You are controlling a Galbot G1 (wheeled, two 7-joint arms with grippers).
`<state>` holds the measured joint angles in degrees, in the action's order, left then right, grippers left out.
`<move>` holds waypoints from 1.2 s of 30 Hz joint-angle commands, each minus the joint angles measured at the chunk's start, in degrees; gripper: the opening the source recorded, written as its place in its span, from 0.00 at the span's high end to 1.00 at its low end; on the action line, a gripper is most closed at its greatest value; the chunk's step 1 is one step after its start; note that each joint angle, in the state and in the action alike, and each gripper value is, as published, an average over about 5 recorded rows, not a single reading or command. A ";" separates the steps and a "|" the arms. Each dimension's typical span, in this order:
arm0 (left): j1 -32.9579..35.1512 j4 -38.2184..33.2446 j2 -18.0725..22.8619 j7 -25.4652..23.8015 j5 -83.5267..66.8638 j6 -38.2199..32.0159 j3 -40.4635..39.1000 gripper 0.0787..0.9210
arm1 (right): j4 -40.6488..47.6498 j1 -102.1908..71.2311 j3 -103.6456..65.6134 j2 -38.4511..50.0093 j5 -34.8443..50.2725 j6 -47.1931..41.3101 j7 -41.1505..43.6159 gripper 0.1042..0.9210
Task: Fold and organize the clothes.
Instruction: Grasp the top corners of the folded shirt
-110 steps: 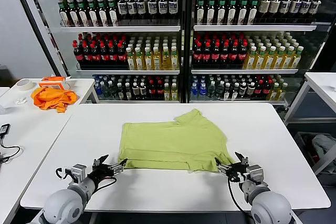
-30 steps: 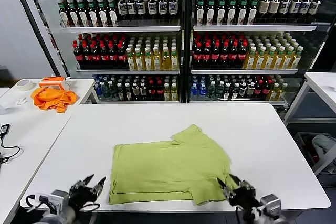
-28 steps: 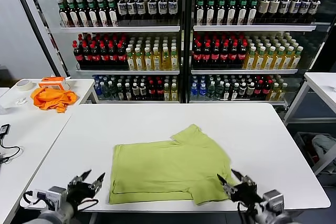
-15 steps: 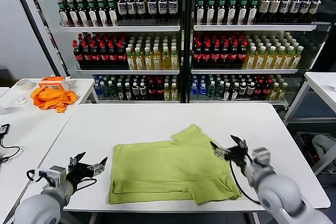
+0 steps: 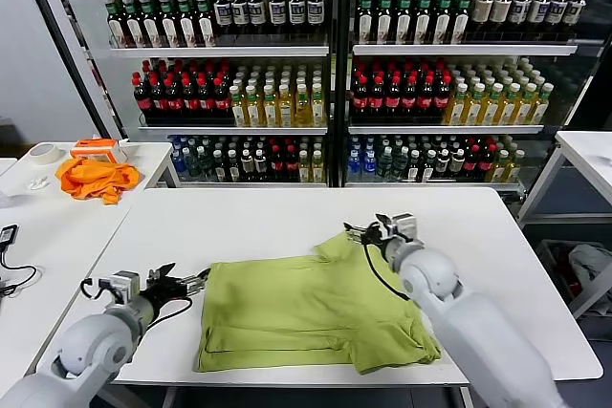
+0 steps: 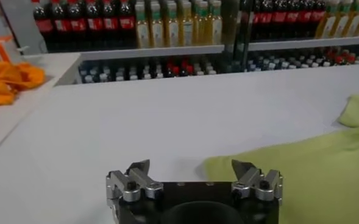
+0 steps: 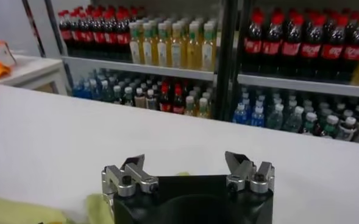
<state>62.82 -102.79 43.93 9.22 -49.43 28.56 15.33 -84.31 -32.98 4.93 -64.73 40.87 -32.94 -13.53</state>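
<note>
The lime yellow-green short-sleeved cotton T-shirt (image 5: 311,308) lies spread nearly flat on the white rectangular table (image 5: 497,236), towards its near edge, with one sleeve jutting out at the far side and the other bunched at the near right corner. At the shirt's left edge we see the left pincer (image 5: 187,285), jaws apart and holding nothing, close to the hem. At the far sleeve we see the right pincer (image 5: 366,233), likewise spread and empty, just above the cloth. We judge the step in hand to be the approach for a fold. The next move calls for each pincer to descend onto its edge, close on the fabric, and lift both sides evenly.
</note>
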 commanded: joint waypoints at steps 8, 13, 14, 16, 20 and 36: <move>-8.54 8.89 2.16 -1.40 0.19 -0.99 -8.05 0.12 | 10.32 3.73 1.91 -4.93 -0.19 -0.15 -1.42 0.12; -8.18 9.07 2.41 -1.50 0.52 -1.27 -8.15 0.12 | 9.21 2.05 1.43 -4.63 -0.07 -0.15 -1.33 0.12; -8.28 9.21 2.47 -1.53 0.52 -1.42 -8.12 0.12 | 9.12 1.93 1.38 -4.58 0.00 -0.15 -1.29 0.12; -8.55 9.70 2.59 -2.05 0.46 -2.28 -8.09 0.12 | 9.08 1.76 1.25 -4.59 0.25 -0.15 -1.35 0.12; -8.74 10.58 2.96 -3.48 0.38 -3.74 -8.01 0.12 | 8.99 1.32 1.05 -4.74 1.15 -0.15 -1.78 0.13; -5.24 8.56 3.44 -5.80 1.80 -3.68 -6.19 0.54 | 8.89 0.52 0.88 -5.48 0.87 -0.11 -0.89 0.64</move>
<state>56.83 -94.09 47.35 4.26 -48.05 25.15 9.23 -75.93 -32.64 5.46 -70.00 41.39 -32.85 -14.67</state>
